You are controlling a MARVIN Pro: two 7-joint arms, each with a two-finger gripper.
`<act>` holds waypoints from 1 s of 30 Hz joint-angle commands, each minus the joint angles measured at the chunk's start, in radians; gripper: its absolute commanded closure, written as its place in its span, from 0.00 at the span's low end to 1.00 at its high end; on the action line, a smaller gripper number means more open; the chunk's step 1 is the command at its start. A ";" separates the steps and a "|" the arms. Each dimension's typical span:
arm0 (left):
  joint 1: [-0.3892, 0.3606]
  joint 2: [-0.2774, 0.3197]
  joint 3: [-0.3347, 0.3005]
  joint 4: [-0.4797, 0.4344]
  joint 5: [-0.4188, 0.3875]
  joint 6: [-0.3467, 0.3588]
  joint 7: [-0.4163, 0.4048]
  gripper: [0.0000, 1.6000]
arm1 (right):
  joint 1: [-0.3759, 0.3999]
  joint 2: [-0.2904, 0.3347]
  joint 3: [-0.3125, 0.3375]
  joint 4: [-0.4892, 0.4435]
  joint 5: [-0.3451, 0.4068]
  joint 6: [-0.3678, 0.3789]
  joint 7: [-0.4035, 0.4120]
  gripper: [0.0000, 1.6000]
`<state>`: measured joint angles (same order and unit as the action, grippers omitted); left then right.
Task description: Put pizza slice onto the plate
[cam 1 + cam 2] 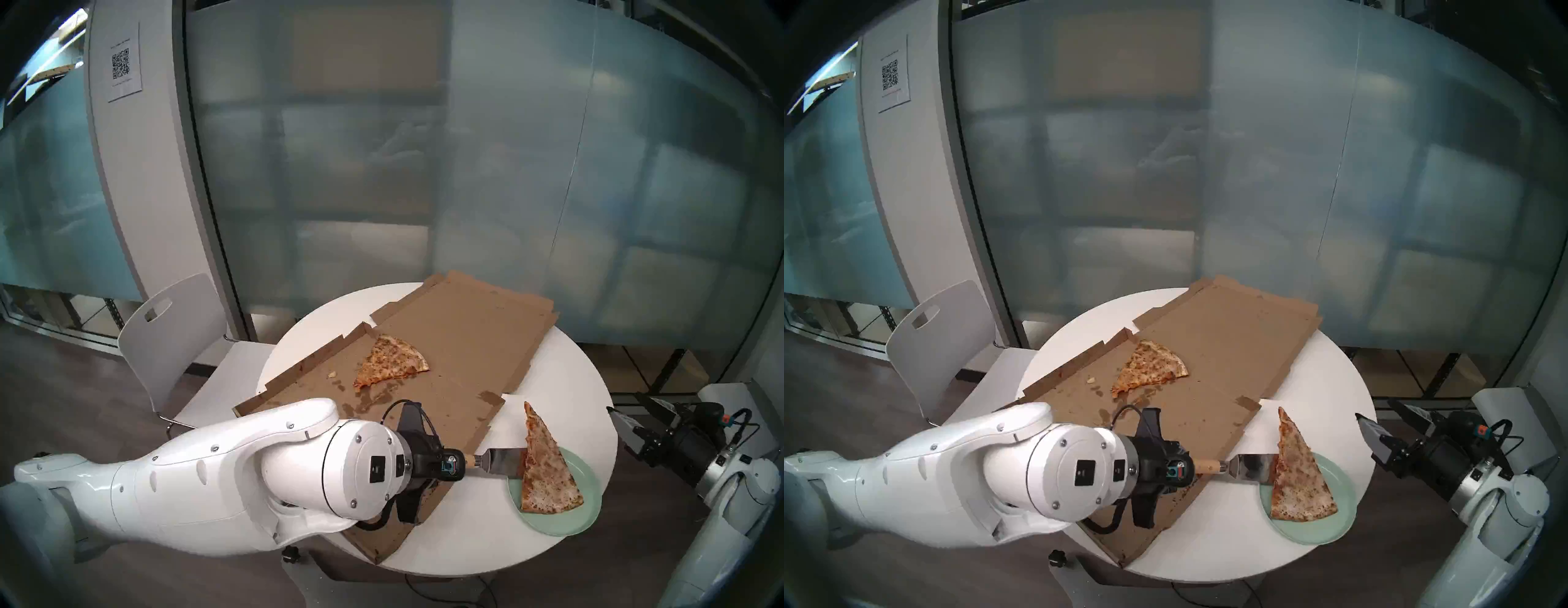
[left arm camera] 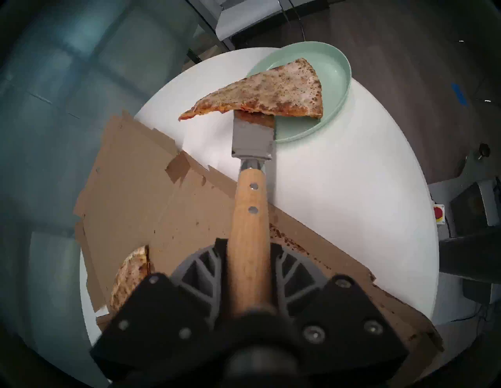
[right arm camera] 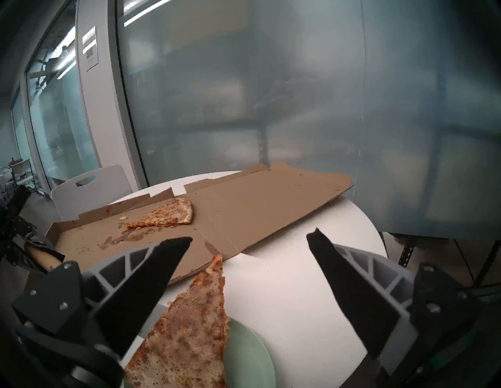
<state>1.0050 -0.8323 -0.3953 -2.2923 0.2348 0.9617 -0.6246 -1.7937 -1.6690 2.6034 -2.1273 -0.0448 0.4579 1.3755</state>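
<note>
L gripper, jaws clamped on the wooden handle of the spatula; blade runs out to 12 o'clock in the wrist view, its tip under the pizza slice. Slice long axis lies crosswise, 9–3 o'clock: wide end over the plate, point overhanging the table toward the pizza box. R gripper wide open, empty, beside the plate.

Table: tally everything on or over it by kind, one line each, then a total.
Pizza slices: 2, the pizza slice and the wedge
Plate: 1
Pizza box: 1
Spatula, held by the left gripper: 1
Total: 5
</note>
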 commanded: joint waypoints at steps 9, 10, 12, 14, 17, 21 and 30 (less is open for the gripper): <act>-0.062 -0.001 0.043 -0.057 0.074 -0.002 -0.039 1.00 | 0.002 -0.005 0.010 -0.014 0.020 -0.001 0.013 0.00; -0.064 0.000 0.045 -0.059 0.080 -0.002 -0.042 1.00 | 0.001 -0.005 0.010 -0.014 0.020 -0.001 0.013 0.00; -0.066 0.003 0.046 -0.064 0.090 -0.002 -0.046 1.00 | 0.000 -0.007 0.010 -0.016 0.021 -0.001 0.014 0.00; -0.072 0.007 0.051 -0.068 0.106 -0.002 -0.052 1.00 | -0.002 -0.009 0.011 -0.018 0.021 -0.001 0.016 0.00; -0.080 0.018 0.057 -0.072 0.129 -0.002 -0.062 1.00 | -0.004 -0.011 0.011 -0.020 0.021 -0.002 0.017 0.00; -0.089 0.029 0.061 -0.076 0.154 -0.002 -0.083 1.00 | -0.006 -0.013 0.012 -0.021 0.022 -0.002 0.019 0.00; -0.102 0.048 0.070 -0.081 0.207 -0.002 -0.123 1.00 | -0.006 -0.018 0.009 -0.021 0.020 -0.005 0.019 0.00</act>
<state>0.9291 -0.7910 -0.3248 -2.3449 0.4048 0.9616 -0.7368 -1.7982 -1.6871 2.6182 -2.1313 -0.0373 0.4572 1.3768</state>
